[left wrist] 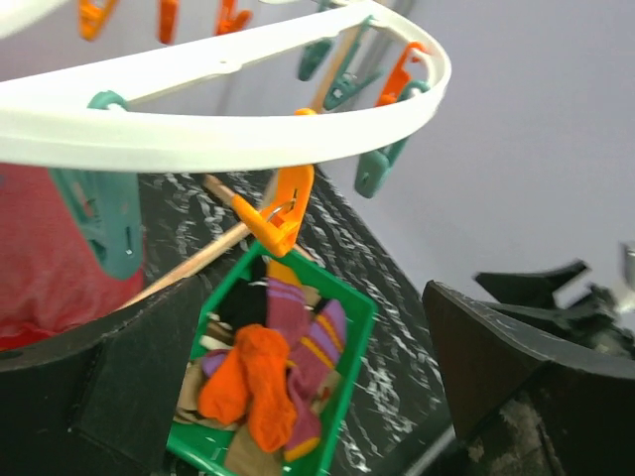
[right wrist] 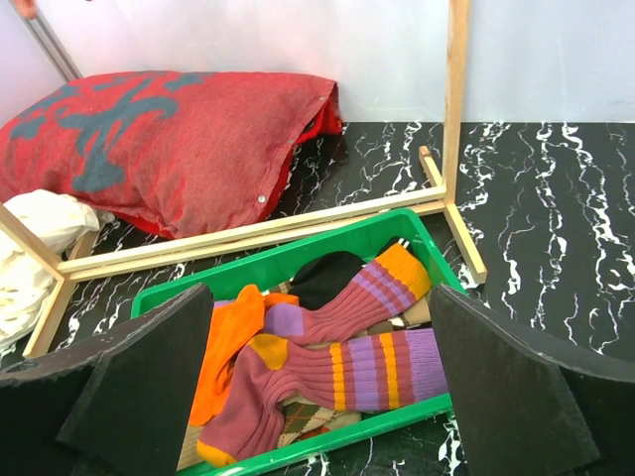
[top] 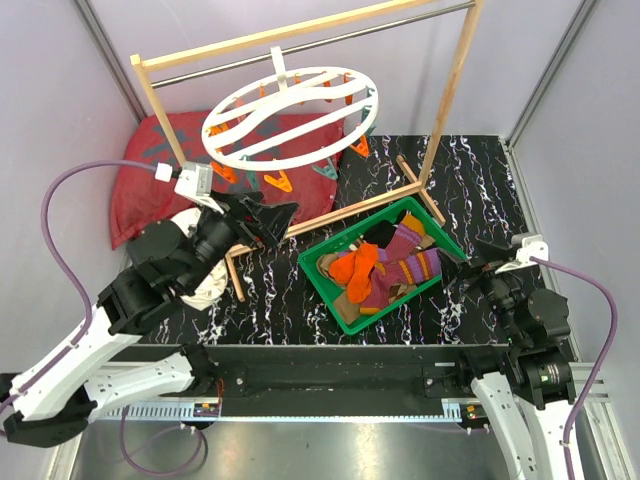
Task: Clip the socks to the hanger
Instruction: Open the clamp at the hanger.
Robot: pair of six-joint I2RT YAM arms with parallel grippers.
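The socks (top: 385, 268) lie piled in a green bin (top: 325, 270): orange (right wrist: 223, 347), purple striped (right wrist: 367, 372), argyle (right wrist: 313, 416) and black (right wrist: 327, 278). They also show in the left wrist view (left wrist: 263, 382). The round white hanger (top: 290, 115) with orange and teal clips hangs from the rack bar; its rim (left wrist: 198, 119) and an orange clip (left wrist: 278, 213) are close above my left gripper. My left gripper (top: 268, 222) is open and empty, left of the bin under the hanger. My right gripper (top: 478, 258) is open and empty, just right of the bin.
A wooden-post rack (top: 455, 95) with a metal bar stands over the back, its foot rail (top: 340, 212) behind the bin. A red patterned cushion (top: 150, 170) and a white cloth (top: 190, 225) lie at the left.
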